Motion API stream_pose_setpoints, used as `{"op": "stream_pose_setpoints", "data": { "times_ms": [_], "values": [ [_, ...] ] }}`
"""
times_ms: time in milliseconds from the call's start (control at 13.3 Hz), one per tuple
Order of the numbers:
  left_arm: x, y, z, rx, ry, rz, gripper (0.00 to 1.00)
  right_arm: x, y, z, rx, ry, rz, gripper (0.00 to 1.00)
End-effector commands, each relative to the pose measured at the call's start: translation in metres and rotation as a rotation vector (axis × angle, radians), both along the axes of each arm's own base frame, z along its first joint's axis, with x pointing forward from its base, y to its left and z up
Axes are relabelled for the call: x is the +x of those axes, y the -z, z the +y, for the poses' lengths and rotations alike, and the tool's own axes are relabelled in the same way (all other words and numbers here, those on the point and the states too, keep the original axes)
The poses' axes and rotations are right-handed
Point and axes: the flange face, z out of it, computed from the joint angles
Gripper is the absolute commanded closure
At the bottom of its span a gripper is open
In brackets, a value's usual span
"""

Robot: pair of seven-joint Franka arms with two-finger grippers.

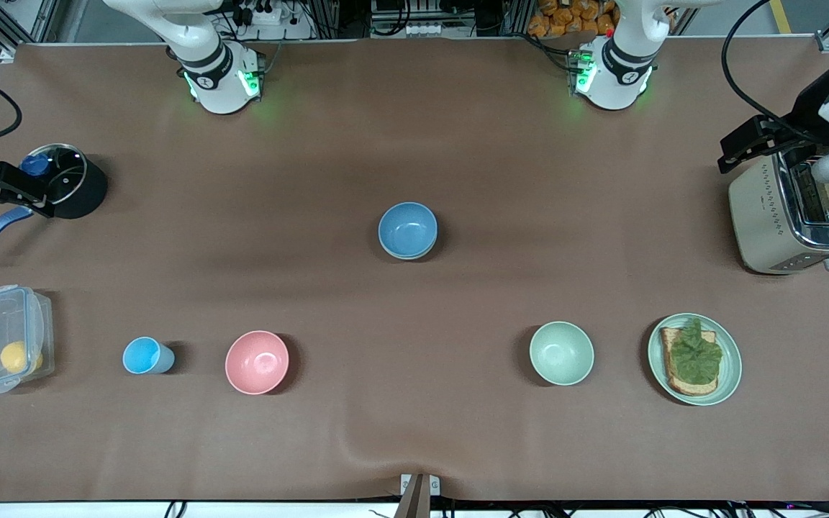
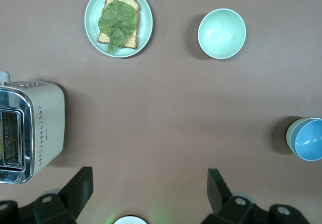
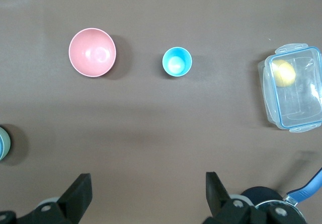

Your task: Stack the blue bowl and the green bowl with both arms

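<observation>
The blue bowl (image 1: pixel 407 229) already sits in the green bowl (image 2: pixel 290 136), well apart from both hands. The left hand (image 2: pixel 150 190) and right hand (image 3: pixel 148 190) stand wide and empty. I judge that nothing remains to grasp.

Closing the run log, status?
Left gripper open by toaster, right gripper open by pot. Blue bowl nested in green bowl, mid-table. Mint bowl, pink bowl well apart.

I work in a robotics lab: my two arm bases (image 1: pixel 224 72) bolt onto a brown-covered table (image 1: pixel 414 432), with aluminium framing and power strips (image 1: pixel 270 14) along the frame's top.
</observation>
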Motion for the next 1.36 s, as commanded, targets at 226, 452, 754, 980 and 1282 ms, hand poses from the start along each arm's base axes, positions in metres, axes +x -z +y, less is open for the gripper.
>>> {"op": "stream_pose_setpoints", "data": {
  "times_ms": [226, 452, 754, 980, 1282],
  "values": [
    [-0.0064, -0.0038, -0.0001, -0.018, 0.028, -0.012, 0.00, -0.0007, -0.0036, -0.0048, -0.022, 0.002, 0.005, 0.00],
    [-0.0069, -0.0038, -0.0032, -0.017, 0.034, -0.012, 0.00, -0.0005, -0.0036, -0.0032, -0.024, -0.001, 0.005, 0.00],
    [-0.0067, -0.0038, -0.0024, -0.009, 0.030, -0.013, 0.00, -0.0006, -0.0034, -0.0023, -0.023, -0.001, 0.006, 0.00],
    [-0.0072, -0.0037, -0.0056, -0.002, 0.031, -0.014, 0.00, -0.0002, -0.0025, -0.0032, -0.023, 0.001, 0.008, 0.00],
    [-0.0067, -0.0045, -0.0028, 0.015, 0.032, -0.019, 0.00, -0.0009, -0.0033, -0.0032, -0.023, 0.001, 0.008, 0.00]
  ]
}}
